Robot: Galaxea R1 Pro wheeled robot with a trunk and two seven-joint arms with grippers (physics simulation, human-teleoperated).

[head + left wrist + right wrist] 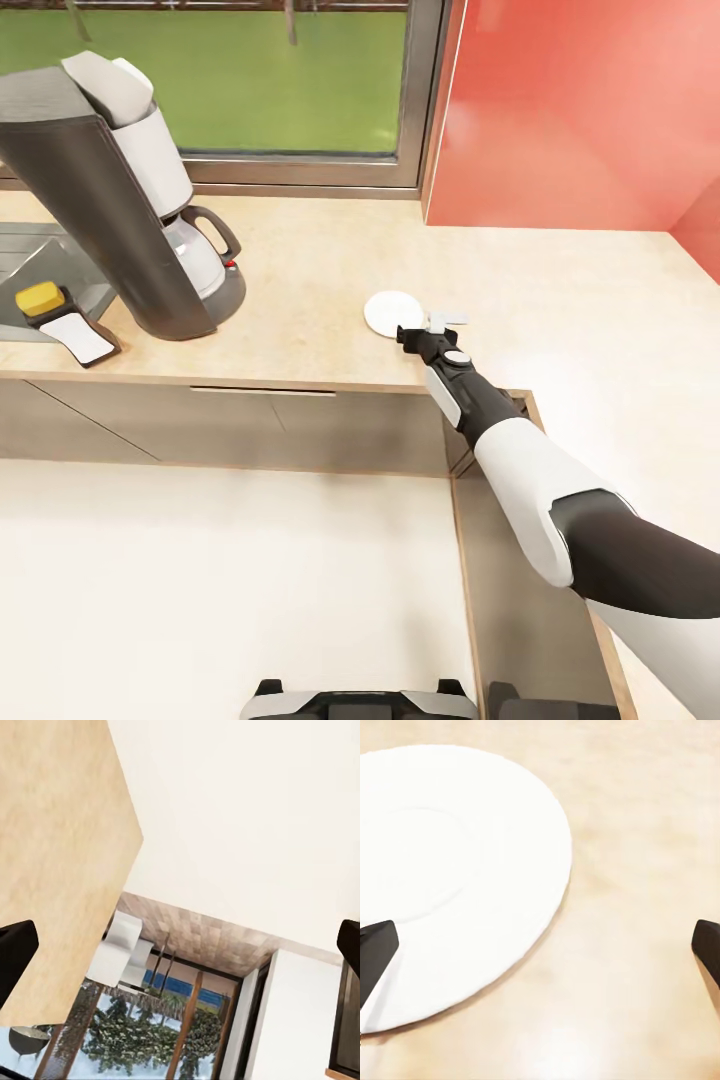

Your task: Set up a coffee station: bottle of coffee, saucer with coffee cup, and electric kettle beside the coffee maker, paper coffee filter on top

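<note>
- The tabletop (320, 270) is a pale beige, wood-look slab with a faint mottled grain, running under a window and turning a corner by a red wall (570, 110); flat grey cabinet fronts (240, 425) sit below it.
- The saucer (393, 311) is a flat, round, matte white disc with a shallow centre ring. It lies flat on the tabletop, well to the right of the coffee maker and apart from it.
- The coffee maker (130, 200) is a tall, wedge-shaped dark grey machine with a white upper housing and a clear carafe with a dark handle. It stands on the tabletop near the sink.
- On its top sits a pale, rounded shape; whether this is the filter cannot be told.
- A steel sink (40, 262) is set into the tabletop at the left, with a yellow sponge (40, 297) and a white pad on dark trays at its rim.
- The right gripper (432, 326), black with a white-and-black arm behind it, is low over the tabletop at the saucer's near-right edge. In the right wrist view its dark fingers (375, 949) are spread wide, one over the saucer's rim, the other over bare tabletop, holding nothing.
- In the left wrist view the left gripper (180, 945) has its black fingers (13, 952) wide apart and empty, against a beige panel, white surfaces and a distant window.
</note>
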